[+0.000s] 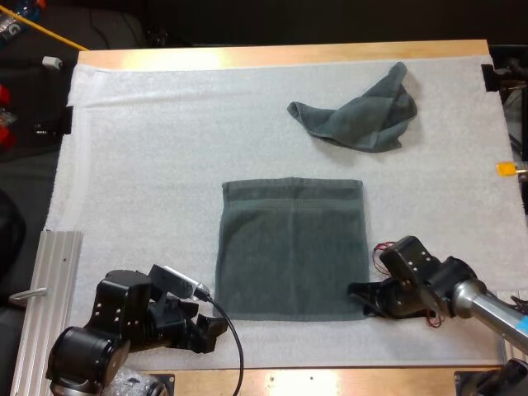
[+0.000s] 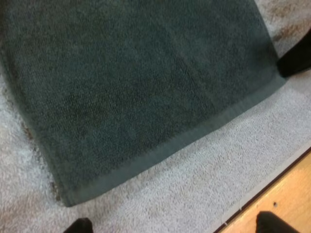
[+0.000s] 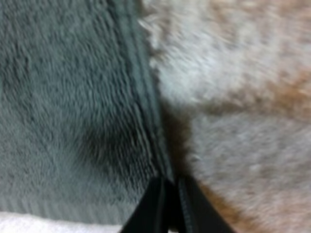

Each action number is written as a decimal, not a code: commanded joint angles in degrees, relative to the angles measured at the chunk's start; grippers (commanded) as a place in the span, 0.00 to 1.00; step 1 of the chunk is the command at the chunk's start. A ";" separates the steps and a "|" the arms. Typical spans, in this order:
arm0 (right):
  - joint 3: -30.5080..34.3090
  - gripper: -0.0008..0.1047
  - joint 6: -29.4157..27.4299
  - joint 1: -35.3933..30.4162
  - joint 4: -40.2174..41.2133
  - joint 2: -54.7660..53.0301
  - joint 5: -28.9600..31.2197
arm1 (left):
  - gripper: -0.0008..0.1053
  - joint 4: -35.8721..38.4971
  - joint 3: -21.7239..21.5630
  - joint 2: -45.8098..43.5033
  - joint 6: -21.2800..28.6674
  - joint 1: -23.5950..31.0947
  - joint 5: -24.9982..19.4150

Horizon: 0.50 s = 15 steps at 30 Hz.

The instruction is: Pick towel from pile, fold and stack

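Right gripper (image 1: 360, 294) pinches the hem at the near right corner of the flat towel (image 1: 293, 247), mid white mat (image 1: 148, 165); left gripper (image 1: 216, 327), fingers (image 2: 80, 226) spread, hovers just beside its near left corner. Folding seems about to begin: the left likely must grip that corner first.

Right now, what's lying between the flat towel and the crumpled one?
Only bare white mat, in the high view, between the flat towel and the crumpled towel.

Black left pincer (image 1: 214, 331), black right pincer (image 1: 357, 291), seemingly silver forearm (image 1: 493, 308).
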 commanded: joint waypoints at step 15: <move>0.08 0.01 -2.17 0.12 8.87 -11.54 3.08 | 0.61 -5.17 -0.41 7.31 1.61 -0.20 0.57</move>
